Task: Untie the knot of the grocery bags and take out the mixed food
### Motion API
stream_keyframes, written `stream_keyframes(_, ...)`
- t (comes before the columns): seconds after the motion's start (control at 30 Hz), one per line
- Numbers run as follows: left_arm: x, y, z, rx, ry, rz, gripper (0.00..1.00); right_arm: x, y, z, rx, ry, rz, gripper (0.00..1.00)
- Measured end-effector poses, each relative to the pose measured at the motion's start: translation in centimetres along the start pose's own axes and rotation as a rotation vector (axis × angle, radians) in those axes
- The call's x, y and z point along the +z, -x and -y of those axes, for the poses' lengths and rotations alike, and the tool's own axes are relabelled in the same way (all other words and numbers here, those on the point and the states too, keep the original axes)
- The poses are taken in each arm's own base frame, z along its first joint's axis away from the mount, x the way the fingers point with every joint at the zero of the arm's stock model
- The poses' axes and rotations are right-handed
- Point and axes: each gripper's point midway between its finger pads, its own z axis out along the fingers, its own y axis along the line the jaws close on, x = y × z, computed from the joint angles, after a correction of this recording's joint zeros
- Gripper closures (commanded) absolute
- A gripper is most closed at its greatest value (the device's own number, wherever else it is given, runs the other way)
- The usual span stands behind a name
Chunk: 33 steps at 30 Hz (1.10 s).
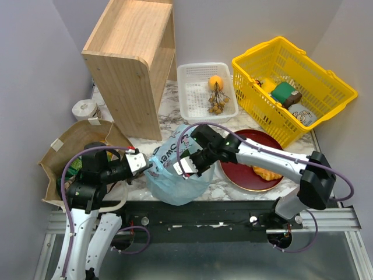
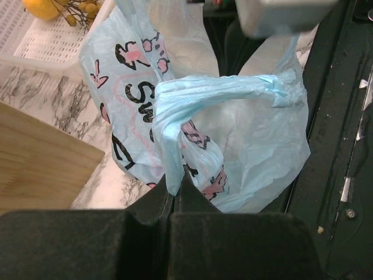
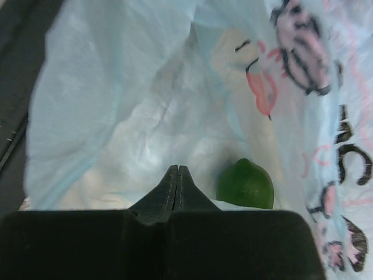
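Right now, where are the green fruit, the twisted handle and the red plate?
green fruit (image 3: 246,184), right wrist view, middle of skin
twisted handle (image 2: 221,87), left wrist view, bunched band
red plate (image 1: 236,171), top view, bare near part

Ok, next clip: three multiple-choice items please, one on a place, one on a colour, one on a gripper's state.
1. Where is the brown stemmed bunch? A on the red plate; B in the white tray; C on the wooden shelf.
2. What colour is the round fruit inside the light blue bag? A red; B purple; C green.
3. How is the left gripper? A open above the bag; B shut on nothing; C shut on the bag's handle loop.
Answers: 1 B, it lies beside the orange fruit there; 2 C, plain in the right wrist view; 3 C, the loop is pinched between shut jaws.
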Motion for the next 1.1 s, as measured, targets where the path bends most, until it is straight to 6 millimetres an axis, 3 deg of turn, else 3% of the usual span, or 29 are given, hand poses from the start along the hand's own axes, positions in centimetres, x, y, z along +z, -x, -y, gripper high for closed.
stream_keyframes(0.2, 0.0, -0.3, 0.2, -0.010, -0.006, -0.011, 1.00, 2.2, -3.1, 1.4, -0.039, -0.034, -0.094, 0.99)
stream_keyframes(0.27, -0.1, -0.7, 0.4, -0.002, -0.016, -0.024, 1.00, 2.6, -3.6, 2.1, -0.055, -0.049, -0.110, 0.94)
stream_keyframes(0.4, -0.3, -1.8, 0.9, 0.044, -0.041, -0.063, 1.00, 3.2, -4.4, 3.3, -0.091, -0.074, -0.139, 0.59)
stream_keyframes(0.5, -0.2, -2.9, 1.0, 0.096, -0.052, -0.096, 1.00, 3.2, -5.0, 4.4, -0.113, -0.092, -0.160, 0.43)
stream_keyframes(0.6, -0.1, -4.3, 1.1, 0.123, -0.066, -0.133, 1.00, 3.2, -5.8, 5.3, -0.140, -0.107, -0.181, 0.36)
stream_keyframes(0.8, 0.3, -5.9, 1.3, 0.133, -0.092, -0.165, 1.00, 3.1, -7.4, 6.7, -0.170, -0.114, -0.231, 0.34)
stream_keyframes(1.1, 0.6, -6.1, 0.9, 0.136, -0.090, -0.168, 1.00, 5.1, -10.2, 8.8, -0.195, -0.089, -0.310, 0.32)
